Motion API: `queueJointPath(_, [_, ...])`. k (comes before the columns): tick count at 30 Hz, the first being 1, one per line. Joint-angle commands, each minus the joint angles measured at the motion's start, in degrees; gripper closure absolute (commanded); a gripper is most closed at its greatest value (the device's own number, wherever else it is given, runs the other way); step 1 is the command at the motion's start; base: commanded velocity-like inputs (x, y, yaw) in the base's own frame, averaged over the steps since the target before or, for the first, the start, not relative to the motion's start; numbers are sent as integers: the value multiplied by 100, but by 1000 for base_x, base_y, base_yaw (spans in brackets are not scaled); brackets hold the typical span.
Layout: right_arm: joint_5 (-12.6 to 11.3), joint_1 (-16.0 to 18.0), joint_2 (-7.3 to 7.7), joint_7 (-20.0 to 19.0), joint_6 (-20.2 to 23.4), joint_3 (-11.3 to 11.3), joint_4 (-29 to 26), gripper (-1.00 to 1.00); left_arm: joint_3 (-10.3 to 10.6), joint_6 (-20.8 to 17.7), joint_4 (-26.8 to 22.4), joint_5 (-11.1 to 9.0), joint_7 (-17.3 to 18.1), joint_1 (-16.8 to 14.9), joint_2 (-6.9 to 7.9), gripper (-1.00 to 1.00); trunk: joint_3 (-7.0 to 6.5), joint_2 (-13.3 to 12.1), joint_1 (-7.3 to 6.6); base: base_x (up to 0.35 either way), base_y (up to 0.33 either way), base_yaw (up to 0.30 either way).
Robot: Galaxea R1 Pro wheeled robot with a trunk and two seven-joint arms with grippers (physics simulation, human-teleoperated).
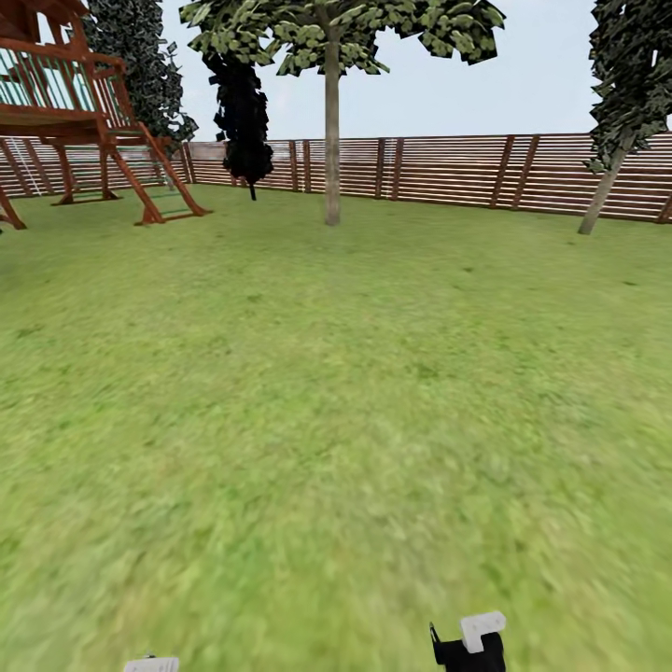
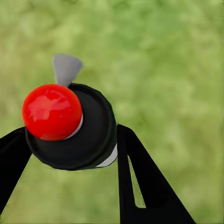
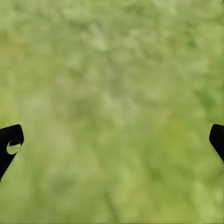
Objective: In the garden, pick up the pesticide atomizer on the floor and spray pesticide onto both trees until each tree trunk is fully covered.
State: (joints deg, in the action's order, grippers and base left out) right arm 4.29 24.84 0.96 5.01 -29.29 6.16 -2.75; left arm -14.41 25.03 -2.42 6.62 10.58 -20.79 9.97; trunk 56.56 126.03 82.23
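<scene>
In the left wrist view the pesticide atomizer (image 2: 70, 135), a black bottle with a red cap and a grey nozzle, sits between the two black fingers (image 2: 140, 177) of my left gripper (image 2: 72, 137), which is shut on it over blurred grass. My right gripper (image 3: 112, 140) is open, its fingertips (image 3: 10, 140) spread wide over grass with nothing between them. Far ahead in the garden stands a tree with a bare grey-brown tree trunk (image 1: 332, 149) and leaves only at its top. No pesticide shows, and the slab floor is out of view.
Open lawn (image 1: 336, 401) stretches to a brown slat fence (image 1: 448, 173). A wooden playhouse (image 1: 75, 112) stands far left, with a dark narrow tree (image 1: 243, 112) beside it. A leaning thin-trunked tree (image 1: 605, 187) is far right. Bits of both arms (image 1: 471, 644) show at the bottom edge.
</scene>
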Motion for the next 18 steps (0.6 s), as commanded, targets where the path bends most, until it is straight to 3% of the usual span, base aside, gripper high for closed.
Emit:
queueJointPath(1, [45,3,1,52,-7,35,4,-100,-53,19,4,59,14,-4,1,100,5,2,3,340,0,0])
queueJointPath(18, [45,3,1,52,-7,35,5,-100,-53,19,4,59,14,-4,5,100,5,2,3,340,0,0])
